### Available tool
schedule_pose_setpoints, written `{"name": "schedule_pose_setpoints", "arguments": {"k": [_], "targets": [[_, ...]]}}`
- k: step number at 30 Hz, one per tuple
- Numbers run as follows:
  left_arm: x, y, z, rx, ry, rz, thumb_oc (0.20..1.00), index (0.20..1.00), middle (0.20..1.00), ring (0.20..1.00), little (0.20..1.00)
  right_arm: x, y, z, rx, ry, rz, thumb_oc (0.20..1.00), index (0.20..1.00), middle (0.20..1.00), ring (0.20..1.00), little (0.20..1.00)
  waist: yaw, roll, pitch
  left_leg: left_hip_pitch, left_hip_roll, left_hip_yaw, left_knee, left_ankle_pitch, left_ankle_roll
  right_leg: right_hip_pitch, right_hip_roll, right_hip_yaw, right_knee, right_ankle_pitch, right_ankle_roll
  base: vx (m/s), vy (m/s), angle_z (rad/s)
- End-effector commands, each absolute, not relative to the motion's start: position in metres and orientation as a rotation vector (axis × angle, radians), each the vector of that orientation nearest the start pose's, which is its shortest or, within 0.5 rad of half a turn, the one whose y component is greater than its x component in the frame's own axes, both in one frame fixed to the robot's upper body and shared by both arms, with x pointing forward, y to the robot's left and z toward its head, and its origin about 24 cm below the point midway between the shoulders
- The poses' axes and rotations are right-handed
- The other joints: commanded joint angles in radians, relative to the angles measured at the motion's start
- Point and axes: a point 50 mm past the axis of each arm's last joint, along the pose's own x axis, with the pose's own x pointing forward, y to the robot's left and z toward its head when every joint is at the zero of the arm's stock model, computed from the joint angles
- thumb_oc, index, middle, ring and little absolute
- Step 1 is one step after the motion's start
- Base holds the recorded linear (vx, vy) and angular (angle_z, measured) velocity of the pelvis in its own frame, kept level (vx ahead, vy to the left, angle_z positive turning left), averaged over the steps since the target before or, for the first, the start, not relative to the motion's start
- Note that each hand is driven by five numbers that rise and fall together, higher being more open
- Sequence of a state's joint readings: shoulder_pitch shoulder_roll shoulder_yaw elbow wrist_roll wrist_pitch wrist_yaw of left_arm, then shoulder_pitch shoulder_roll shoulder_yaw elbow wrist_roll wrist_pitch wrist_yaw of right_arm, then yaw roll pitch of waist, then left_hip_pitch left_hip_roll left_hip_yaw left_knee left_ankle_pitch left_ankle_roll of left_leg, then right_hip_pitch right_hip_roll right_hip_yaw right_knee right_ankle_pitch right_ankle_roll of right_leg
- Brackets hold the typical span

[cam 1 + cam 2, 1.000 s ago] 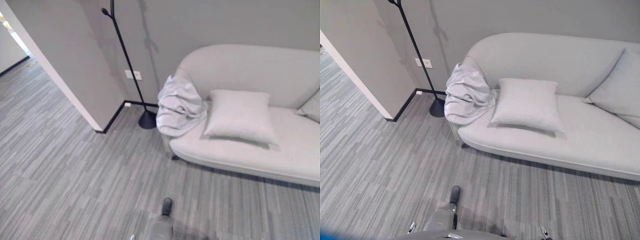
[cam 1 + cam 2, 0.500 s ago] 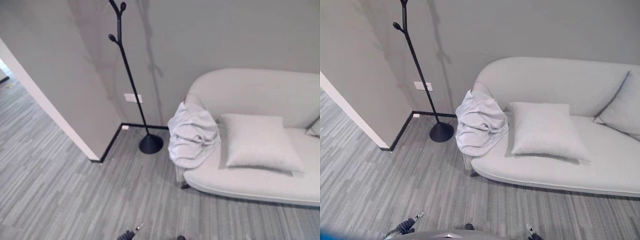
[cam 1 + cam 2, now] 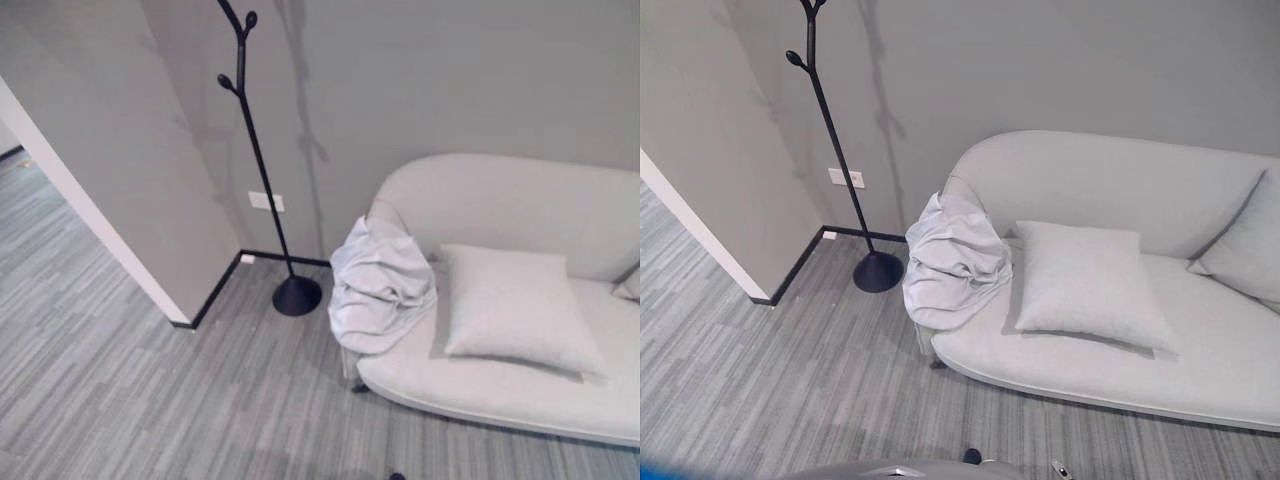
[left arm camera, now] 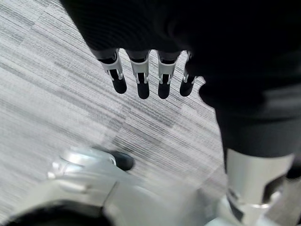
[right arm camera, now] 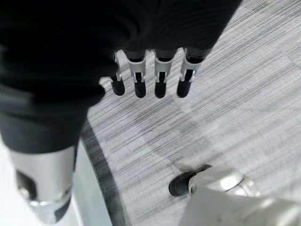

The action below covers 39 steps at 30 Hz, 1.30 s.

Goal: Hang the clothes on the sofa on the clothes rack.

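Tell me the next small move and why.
Probably step closer to the sofa: the clothes lie draped over its arm beside the clothes rack, while the left hand and right hand hang open above the floor, holding nothing.

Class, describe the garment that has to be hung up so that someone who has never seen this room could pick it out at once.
Find the pale sofa against the grey wall, then its rounded end nearest the black clothes rack. Draped over that arm lies the garment, a crumpled light-grey cloth that hangs down toward the floor. Unlike the smooth square cushion beside it, it is wrinkled and shapeless.
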State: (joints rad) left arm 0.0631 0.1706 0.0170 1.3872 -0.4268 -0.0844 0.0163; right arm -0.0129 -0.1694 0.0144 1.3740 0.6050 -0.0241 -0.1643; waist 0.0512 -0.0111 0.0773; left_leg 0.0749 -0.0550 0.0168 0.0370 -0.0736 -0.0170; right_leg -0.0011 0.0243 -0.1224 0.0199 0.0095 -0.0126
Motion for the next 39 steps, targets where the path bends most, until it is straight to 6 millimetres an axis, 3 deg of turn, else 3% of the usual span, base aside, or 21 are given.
{"name": "schedule_pose_setpoints", "arguments": {"k": [1,4,5,8,10,11,12,14,18,20,25,29,32,33,34,35,37,39], "targets": [[0.059,0.215,-0.172,-0.322,1.214,0.559,1.0,1.0,1.0,1.0,1.0,0.113,-0.244,-0.153,0.05,1.106,-0.554,1.0,1.0,1.0,1.0,1.0,0.032,-0.02,0.037,-0.153,-0.019,-0.002,0.289,-0.078,-0.002,0.068,-0.014,0.022,-0.074,0.011,0.085,-0.01,-0.048,0.13],[0.067,0.216,-0.171,-0.393,1.156,0.638,1.0,1.0,1.0,1.0,1.0,0.137,-0.25,-0.141,-0.025,1.004,-0.509,1.0,1.0,1.0,1.0,1.0,0.033,-0.027,0.049,-0.248,-0.004,-0.007,0.431,-0.025,-0.001,0.084,-0.023,0.016,-0.074,-0.009,0.062,0.05,-0.006,0.11],[0.067,0.216,-0.171,-0.411,1.151,0.655,1.0,1.0,1.0,1.0,1.0,0.143,-0.252,-0.138,-0.018,0.977,-0.514,1.0,1.0,1.0,1.0,1.0,0.034,-0.03,0.051,-0.267,0.012,-0.003,0.425,-0.012,0.002,0.091,-0.031,0.011,-0.076,-0.016,0.061,0.09,0.05,0.14],[0.065,0.216,-0.171,-0.449,1.146,0.696,1.0,1.0,1.0,1.0,1.0,0.154,-0.256,-0.13,0.006,0.909,-0.529,1.0,1.0,1.0,1.0,1.0,0.041,-0.036,0.046,-0.258,0.063,-0.007,0.28,0.0,0.004,0.097,-0.051,0.005,-0.078,-0.04,0.072,0.13,0.103,0.11],[0.064,0.215,-0.171,-0.454,1.145,0.703,1.0,1.0,1.0,1.0,1.0,0.161,-0.257,-0.125,0.005,0.864,-0.527,1.0,1.0,1.0,1.0,1.0,0.045,-0.019,0.035,-0.245,0.1,-0.048,0.101,0.086,-0.028,0.1,-0.048,0.006,-0.077,-0.061,0.076,0.13,0.138,0.02],[0.064,0.215,-0.171,-0.454,1.146,0.703,1.0,1.0,1.0,1.0,1.0,0.16,-0.257,-0.125,0.004,0.865,-0.527,1.0,1.0,1.0,1.0,1.0,0.044,-0.019,0.035,-0.239,0.1,-0.049,0.089,0.092,-0.028,0.101,-0.048,0.005,-0.076,-0.062,0.075,0.18,0.196,0.01],[0.065,0.213,-0.171,-0.451,1.141,0.694,1.0,1.0,1.0,1.0,1.0,0.165,-0.258,-0.121,-0.001,0.835,-0.533,1.0,1.0,1.0,1.0,1.0,0.046,-0.002,0.033,-0.268,0.134,-0.08,-0.027,0.161,-0.059,0.115,-0.051,0.013,-0.072,-0.088,0.076,0.2,0.21,-0.01],[0.064,0.21,-0.172,-0.45,1.153,0.682,1.0,1.0,1.0,1.0,1.0,0.162,-0.261,-0.121,-0.003,0.838,-0.551,1.0,1.0,1.0,1.0,1.0,0.049,0.003,0.038,-0.314,0.165,-0.099,-0.112,0.192,-0.082,0.141,-0.072,0.023,-0.067,-0.114,0.085,0.23,0.244,0.02],[0.061,0.211,-0.173,-0.458,1.162,0.701,1.0,1.0,1.0,1.0,1.0,0.152,-0.261,-0.127,-0.016,0.889,-0.546,1.0,1.0,1.0,1.0,1.0,0.056,0.016,0.036,-0.358,0.206,-0.098,-0.124,0.215,-0.114,0.191,-0.106,0.049,-0.061,-0.14,0.105,0.29,0.327,-0.14],[0.058,0.21,-0.173,-0.398,1.193,0.653,1.0,1.0,1.0,1.0,1.0,0.136,-0.257,-0.136,-0.083,0.962,-0.5,1.0,1.0,1.0,1.0,1.0,0.061,0.035,0.006,-0.327,0.245,-0.092,-0.123,0.252,-0.128,0.234,-0.156,0.074,-0.059,-0.149,0.143,0.39,0.54,-0.22],[0.076,0.218,-0.169,-0.238,1.161,0.55,1.0,1.0,1.0,1.0,1.0,0.137,-0.254,-0.13,-0.145,0.91,-0.489,1.0,1.0,1.0,1.0,1.0,0.031,0.012,-0.031,-0.282,0.188,-0.041,-0.073,0.223,-0.105,0.191,-0.269,0.084,-0.038,-0.059,0.195,0.21,0.45,-0.27],[0.101,0.228,-0.16,-0.141,1.071,0.495,1.0,1.0,1.0,1.0,1.0,0.162,-0.262,-0.106,-0.332,0.765,-0.461,1.0,1.0,1.0,1.0,1.0,0.017,-0.006,-0.034,-0.254,0.118,0.009,-0.075,0.166,-0.051,0.101,-0.346,0.089,0.029,0.086,0.218,0.07,0.362,-0.1],[0.095,0.233,-0.16,-0.125,1.083,0.514,1.0,1.0,1.0,1.0,1.0,0.18,-0.263,-0.091,-0.388,0.675,-0.458,1.0,1.0,1.0,1.0,1.0,0.014,0.002,-0.016,-0.23,0.095,0.047,-0.079,0.14,-0.021,0.048,-0.377,0.036,0.081,0.138,0.209,0.01,0.36,-0.16],[0.092,0.235,-0.16,-0.122,1.091,0.526,1.0,1.0,1.0,1.0,1.0,0.185,-0.265,-0.086,-0.42,0.645,-0.448,1.0,1.0,1.0,1.0,1.0,0.017,0.005,-0.014,-0.226,0.093,0.055,-0.082,0.136,-0.018,0.042,-0.374,0.011,0.085,0.137,0.205,0.02,0.326,-0.48],[0.084,0.237,-0.162,-0.131,1.112,0.553,1.0,1.0,1.0,1.0,1.0,0.19,-0.264,-0.08,-0.414,0.606,-0.451,1.0,1.0,1.0,1.0,1.0,0.011,0.006,-0.012,-0.207,0.08,0.062,-0.097,0.13,-0.008,0.047,-0.327,0.002,0.071,0.088,0.195,0.02,0.219,-0.51],[0.084,0.237,-0.162,-0.132,1.112,0.553,1.0,1.0,1.0,1.0,1.0,0.191,-0.264,-0.079,-0.415,0.606,-0.451,1.0,1.0,1.0,1.0,1.0,0.011,0.007,-0.014,-0.21,0.081,0.062,-0.097,0.132,-0.008,0.045,-0.326,0.002,0.07,0.09,0.195,0.06,0.204,-0.41],[0.076,0.237,-0.163,-0.139,1.128,0.561,1.0,1.0,1.0,1.0,1.0,0.193,-0.266,-0.072,-0.415,0.56,-0.458,1.0,1.0,1.0,1.0,1.0,0.012,0.009,-0.024,-0.201,0.07,0.069,-0.109,0.126,0.003,0.046,-0.262,0.016,0.033,0.019,0.184,0.07,0.13,-0.11],[0.071,0.236,-0.165,-0.137,1.144,0.558,1.0,1.0,1.0,1.0,1.0,0.194,-0.269,-0.066,-0.445,0.531,-0.461,1.0,1.0,1.0,1.0,1.0,0.012,0.012,-0.028,-0.188,0.061,0.074,-0.121,0.12,0.006,0.022,-0.21,0.025,-0.002,-0.005,0.178,0.09,0.084,-0.16]]}}
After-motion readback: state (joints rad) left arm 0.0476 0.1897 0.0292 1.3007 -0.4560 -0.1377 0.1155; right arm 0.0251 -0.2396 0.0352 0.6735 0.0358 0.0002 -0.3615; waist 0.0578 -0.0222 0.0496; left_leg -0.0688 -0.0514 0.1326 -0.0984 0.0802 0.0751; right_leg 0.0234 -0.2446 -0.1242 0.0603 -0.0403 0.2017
